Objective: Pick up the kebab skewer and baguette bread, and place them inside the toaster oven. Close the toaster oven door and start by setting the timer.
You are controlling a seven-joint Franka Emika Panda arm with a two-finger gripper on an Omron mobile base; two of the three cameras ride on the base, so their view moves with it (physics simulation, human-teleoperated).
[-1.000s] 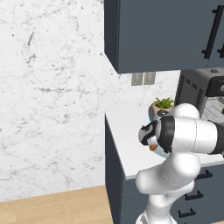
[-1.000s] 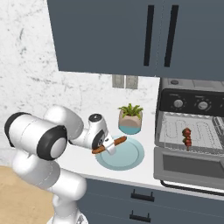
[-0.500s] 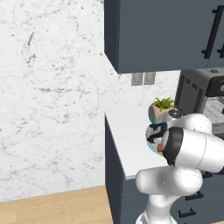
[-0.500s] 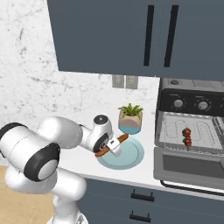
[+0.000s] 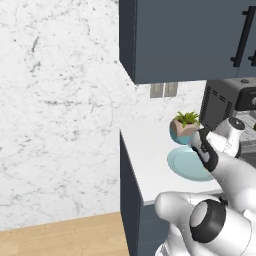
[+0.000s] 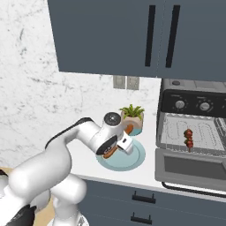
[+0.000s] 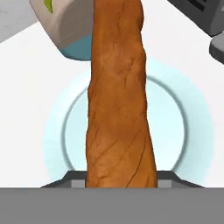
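Note:
My gripper [image 6: 117,144] is shut on the baguette bread [image 7: 118,100], a long orange-brown loaf that runs up the middle of the hand view. It hangs tilted over the light-blue plate [image 6: 133,160], its far end [image 6: 129,128] toward the potted plant. In the left base view the gripper [image 5: 202,148] is hidden behind the arm, at the plate's right. The kebab skewer [image 6: 189,138], red and dark chunks, lies on the wire rack inside the toaster oven [image 6: 194,102]. The toaster oven door [image 6: 190,168] hangs open, folded down in front.
A potted plant [image 6: 132,116] stands just behind the plate, close to the loaf's far end; its pot [image 7: 70,35] fills the hand view's upper left. Dark blue wall cabinets [image 6: 132,35] hang overhead. The counter's left edge [image 5: 131,165] drops off beside the marble wall.
The jaws were already closed on the baguette a second ago. It still hangs tilted above the plate, and the arm has swung and stretched toward the oven side.

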